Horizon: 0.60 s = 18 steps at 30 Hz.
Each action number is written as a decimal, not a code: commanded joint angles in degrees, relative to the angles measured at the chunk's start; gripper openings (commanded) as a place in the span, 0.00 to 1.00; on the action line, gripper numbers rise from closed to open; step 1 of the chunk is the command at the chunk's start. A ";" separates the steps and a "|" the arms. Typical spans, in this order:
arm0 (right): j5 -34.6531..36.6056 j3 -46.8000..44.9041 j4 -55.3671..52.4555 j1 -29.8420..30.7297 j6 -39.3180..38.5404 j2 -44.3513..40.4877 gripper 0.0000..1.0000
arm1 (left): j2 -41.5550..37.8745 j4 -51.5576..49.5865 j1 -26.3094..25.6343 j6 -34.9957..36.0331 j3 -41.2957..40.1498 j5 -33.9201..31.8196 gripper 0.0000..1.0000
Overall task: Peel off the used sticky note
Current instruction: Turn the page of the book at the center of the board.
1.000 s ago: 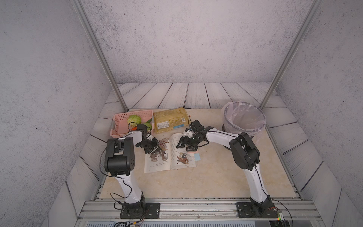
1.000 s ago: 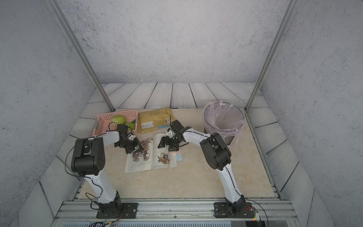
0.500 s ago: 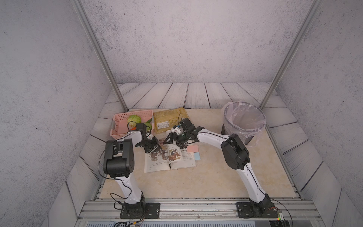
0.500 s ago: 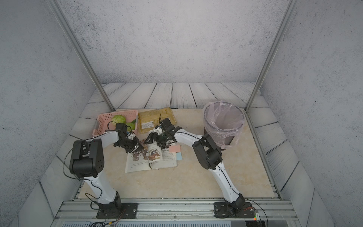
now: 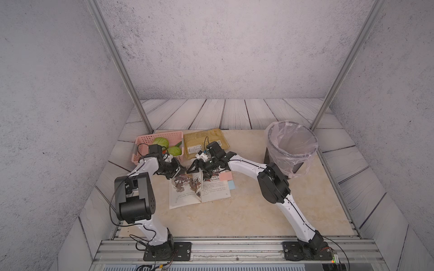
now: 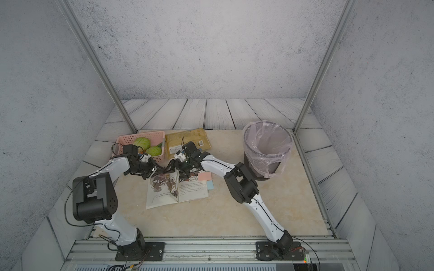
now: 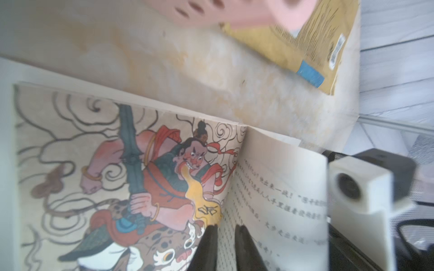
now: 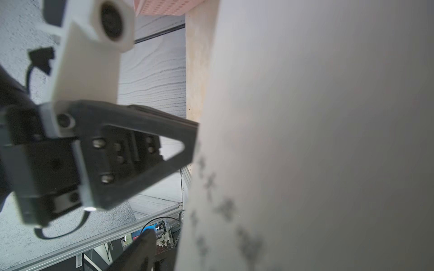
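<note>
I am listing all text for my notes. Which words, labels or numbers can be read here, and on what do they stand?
Open book page: Chinese print, too blurred to quote.
White label on yellow package: too small to read.
Pink sticky note: no writing visible.

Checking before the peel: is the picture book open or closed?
Open: the picture book lies spread, illustrated and text pages both showing, one leaf raised at the spine.

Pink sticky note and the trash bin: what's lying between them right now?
In both top views, only the right arm crosses between the pink sticky note and the trash bin; the table beneath looks bare.
</note>
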 commanded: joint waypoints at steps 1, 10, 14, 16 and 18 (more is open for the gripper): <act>-1.18 3.29 -2.28 0.76 0.50 1.73 0.83 | -2.46 0.55 3.28 -0.89 -1.70 1.28 0.20; -1.77 11.30 -4.24 2.29 2.49 2.67 0.87 | -4.72 1.06 7.90 -1.57 -2.61 1.41 0.20; -3.41 12.55 -0.09 3.41 6.91 3.53 0.88 | -7.03 1.28 10.31 -1.78 -2.84 1.33 0.20; -3.83 13.97 1.55 4.11 8.67 4.27 0.88 | -7.69 1.05 11.08 -1.72 -2.60 1.37 0.20; -4.39 16.14 2.64 5.13 10.22 5.30 0.88 | -8.44 0.72 11.96 -1.59 -2.18 1.45 0.20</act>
